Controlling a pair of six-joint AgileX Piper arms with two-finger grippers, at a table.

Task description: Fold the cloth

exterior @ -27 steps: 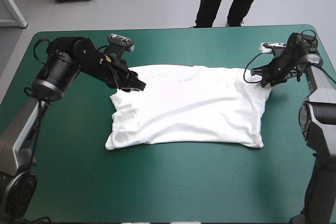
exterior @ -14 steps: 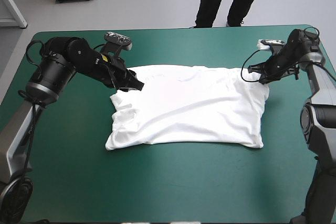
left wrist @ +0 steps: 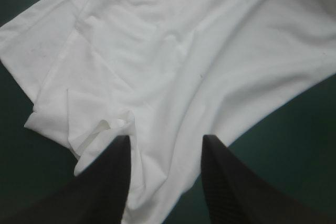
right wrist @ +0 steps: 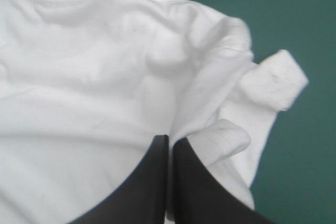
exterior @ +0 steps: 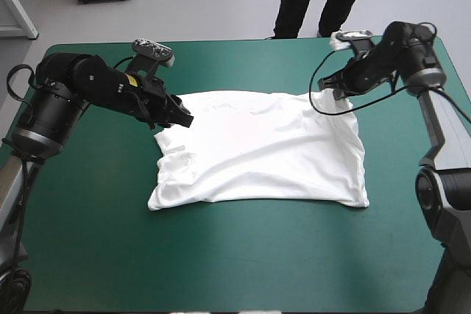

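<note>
The white T-shirt [exterior: 257, 152] lies spread on the teal-green cover, folded roughly into a rectangle. My left gripper [exterior: 182, 118] sits at the shirt's far-left corner. In the left wrist view that gripper [left wrist: 165, 148] stands open over the T-shirt [left wrist: 173, 51], with wrinkled fabric between and under its fingers. My right gripper [exterior: 335, 95] is at the far-right corner, lifted a little. In the right wrist view this gripper [right wrist: 169, 141] is shut on a pinched fold of the T-shirt [right wrist: 79, 77], and a sleeve hem [right wrist: 275, 85] hangs beside it.
The teal-green cover [exterior: 243, 255] runs wide between the shirt's near hem and the table's near edge. Strips of cover also show at the table's left [exterior: 88, 182] and right [exterior: 401, 174] of the shirt.
My right gripper has moved left and toward the far edge, drawing the shirt's far-right corner inward and up. The left arm has drawn back slightly to the left, its gripper staying at the far-left corner.
</note>
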